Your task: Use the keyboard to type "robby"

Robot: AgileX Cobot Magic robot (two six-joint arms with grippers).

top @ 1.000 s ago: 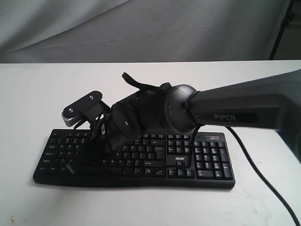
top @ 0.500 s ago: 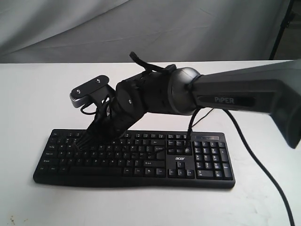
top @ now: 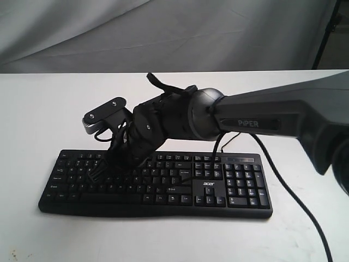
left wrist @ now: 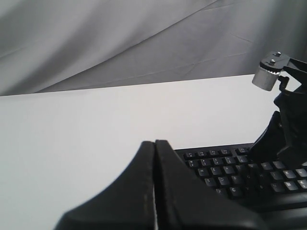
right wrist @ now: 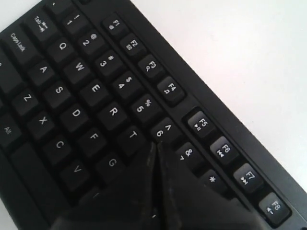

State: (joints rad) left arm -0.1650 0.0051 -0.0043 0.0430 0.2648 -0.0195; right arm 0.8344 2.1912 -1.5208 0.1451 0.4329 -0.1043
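Note:
The black keyboard [top: 240, 188] lies across the white table, its "acer" logo beside the number pad. My right gripper [top: 100, 171] reaches over from the right and is shut, empty, with its tip just above the left half of the letter keys. In the right wrist view the keyboard [right wrist: 76, 72] fills the frame and the shut right gripper [right wrist: 154, 144] points at the spot between T, 6 and the hidden key beside T; contact cannot be told. My left gripper [left wrist: 155, 143] is shut and empty, off the keyboard's [left wrist: 225, 172] left end. It is out of the exterior view.
The thin black cable [top: 297, 188] hangs from the right arm past the keyboard's right end toward the table's front edge. The right arm's wrist camera [top: 103, 115] juts up above the keys. Grey cloth hangs behind the white table [top: 43, 109].
The right gripper rose from the lower key rows, swung back toward the upper rows, and now sits slightly lower than half a second ago.

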